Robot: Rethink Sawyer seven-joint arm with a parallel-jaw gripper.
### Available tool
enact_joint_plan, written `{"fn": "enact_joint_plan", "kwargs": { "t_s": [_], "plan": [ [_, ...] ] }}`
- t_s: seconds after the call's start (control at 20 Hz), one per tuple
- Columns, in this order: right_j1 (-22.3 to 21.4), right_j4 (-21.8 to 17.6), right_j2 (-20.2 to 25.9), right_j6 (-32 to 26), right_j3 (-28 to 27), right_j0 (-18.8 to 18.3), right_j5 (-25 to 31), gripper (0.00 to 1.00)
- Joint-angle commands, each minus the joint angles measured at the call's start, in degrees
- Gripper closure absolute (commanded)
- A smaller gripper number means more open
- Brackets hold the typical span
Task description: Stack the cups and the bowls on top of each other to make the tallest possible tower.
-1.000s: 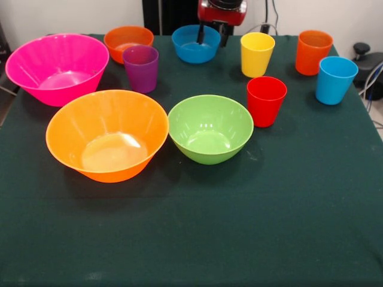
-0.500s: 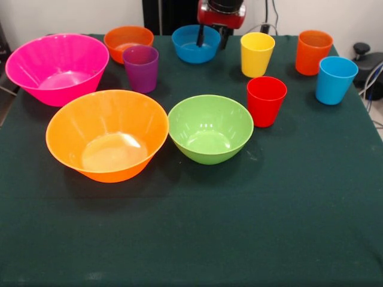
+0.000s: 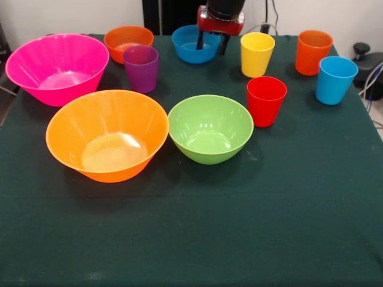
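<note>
All bowls and cups stand apart and upright on the dark green cloth, and no stacked tower is in view. The small blue bowl (image 3: 188,51) is at the back centre. My gripper (image 3: 210,44) is open and straddles its right rim, one finger inside and one outside. The small orange bowl (image 3: 122,40) and purple cup (image 3: 141,69) are back left. The pink bowl (image 3: 57,66) is far left, with the large orange bowl (image 3: 108,134) in front of it. The green bowl (image 3: 209,128) is in the centre. The yellow (image 3: 257,55), orange (image 3: 313,52), light blue (image 3: 335,81) and red (image 3: 266,101) cups are on the right.
The green cloth (image 3: 197,239) covers the whole table, and its near half holds nothing. A black knob and cables (image 3: 366,57) lie off the table's right edge. The robot's black pedestal (image 3: 173,13) stands behind the blue bowl.
My gripper has come down a little at the blue bowl's right rim. No bowl or cup has moved.
</note>
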Motion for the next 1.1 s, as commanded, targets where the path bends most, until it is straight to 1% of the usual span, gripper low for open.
{"fn": "enact_joint_plan", "kwargs": {
  "t_s": [0.05, 0.35, 1.1],
  "plan": [
    [1.4, 0.7, 3.2, 8.9, -6.0, 1.6, -4.6, 0.00],
    [1.6, 0.4, 3.7, 8.8, -5.9, 1.1, -4.8, 0.00],
    [1.8, 0.3, 3.5, 8.8, -5.8, 1.1, -5.0, 0.00]
  ]
}}
